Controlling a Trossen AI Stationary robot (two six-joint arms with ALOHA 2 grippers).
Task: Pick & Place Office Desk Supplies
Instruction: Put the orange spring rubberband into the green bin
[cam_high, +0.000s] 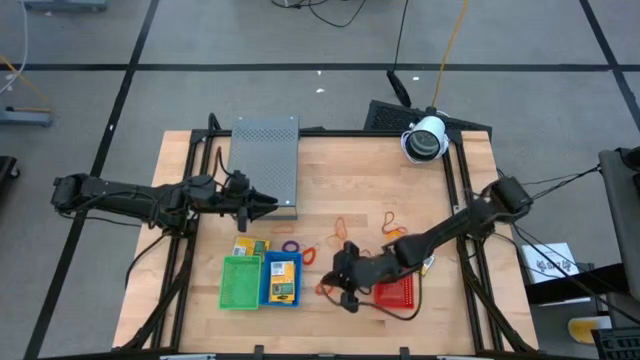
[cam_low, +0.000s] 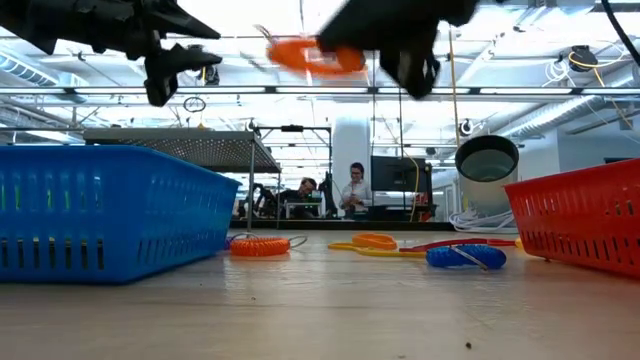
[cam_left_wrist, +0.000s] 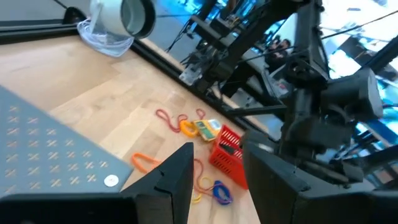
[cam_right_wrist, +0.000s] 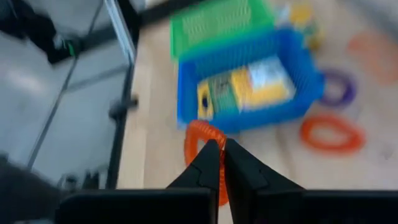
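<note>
- Orange coiled rubber-band loop pinched in right gripper fingers, closed tight, lifted above wooden worktop beside blue plastic mesh basket.
- Left gripper fingers partly apart, empty, near grey perforated metal box.

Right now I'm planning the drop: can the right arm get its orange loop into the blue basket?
Probably yes. The right end effector is shut on the orange loop, lifted clear of the table, close beside the blue basket. The basket's top is open; the left end effector hangs farther back.
</note>
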